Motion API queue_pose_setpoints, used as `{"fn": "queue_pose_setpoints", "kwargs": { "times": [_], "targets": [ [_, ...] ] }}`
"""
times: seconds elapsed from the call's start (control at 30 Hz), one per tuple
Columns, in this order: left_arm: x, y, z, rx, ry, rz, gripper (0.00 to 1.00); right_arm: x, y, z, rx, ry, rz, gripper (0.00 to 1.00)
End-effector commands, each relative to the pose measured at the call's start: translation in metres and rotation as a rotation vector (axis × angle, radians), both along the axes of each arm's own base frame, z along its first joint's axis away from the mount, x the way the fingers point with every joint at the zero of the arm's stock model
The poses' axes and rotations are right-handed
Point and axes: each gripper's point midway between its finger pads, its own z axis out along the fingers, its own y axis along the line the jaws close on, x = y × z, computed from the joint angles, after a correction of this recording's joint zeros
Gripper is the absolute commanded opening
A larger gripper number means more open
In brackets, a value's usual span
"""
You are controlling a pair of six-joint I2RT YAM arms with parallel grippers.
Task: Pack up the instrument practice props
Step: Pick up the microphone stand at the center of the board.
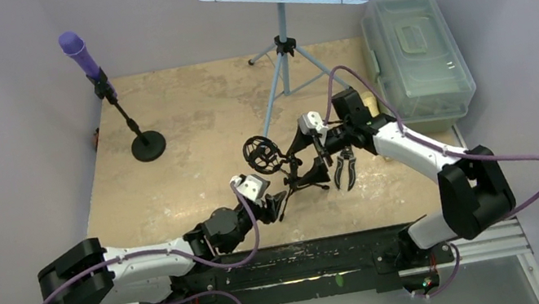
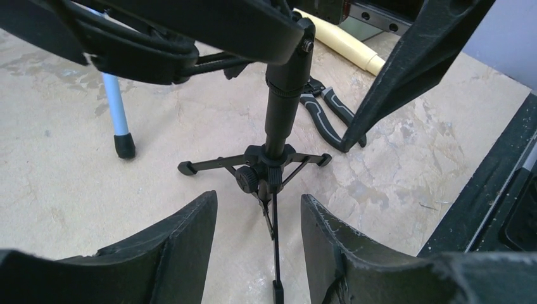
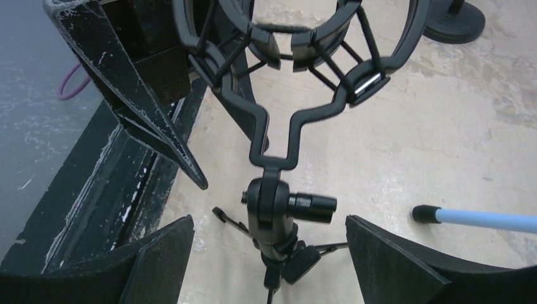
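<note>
The left jaws stand part-open astride one thin leg of the black mic tripod (image 2: 278,120), not touching it. The right jaws gape wide around its neck, just under the ring cradle (image 3: 304,50). The tripod stands on the surface (image 2: 63,190), front and centre between my two arms. My worry is that pinching that leg off-centre tips the light stand into the right jaws, or that my arms knock together. The blue stand leg (image 2: 114,101) sits near too.

Music desk (image 1: 281,22) cropped by top edge; cream microphone (image 1: 369,107) mostly behind right arm (image 1: 414,148).
</note>
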Motion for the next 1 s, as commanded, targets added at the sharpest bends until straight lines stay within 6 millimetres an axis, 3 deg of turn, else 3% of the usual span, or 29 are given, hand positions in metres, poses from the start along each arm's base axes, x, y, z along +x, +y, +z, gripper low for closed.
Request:
{"fn": "queue_pose_setpoints", "kwargs": {
  "times": [0.0, 0.47, 0.6, 0.8, 0.87, 0.97],
  "targets": [
    [0.001, 0.006, 0.012, -0.047, 0.004, 0.017, 0.50, 0.004, 0.016, 0.017, 0.041, -0.019, 0.036, 0.90],
    [-0.003, 0.011, 0.023, -0.079, -0.005, 0.010, 0.49, 0.014, 0.018, 0.004, 0.011, -0.011, -0.010, 0.54],
    [-0.004, 0.013, 0.027, -0.088, -0.009, 0.009, 0.49, 0.012, 0.015, 0.004, 0.001, -0.043, -0.001, 0.37],
    [-0.006, 0.017, 0.032, -0.101, -0.017, 0.007, 0.49, 0.003, 0.012, 0.020, 0.029, -0.074, 0.035, 0.06],
    [-0.006, 0.017, 0.033, -0.102, -0.018, 0.006, 0.49, -0.004, 0.009, 0.026, 0.047, -0.073, 0.066, 0.00],
    [-0.006, 0.018, 0.035, -0.102, -0.023, 0.006, 0.49, -0.009, 0.006, 0.031, 0.058, -0.103, 0.092, 0.00]
  ]
}}
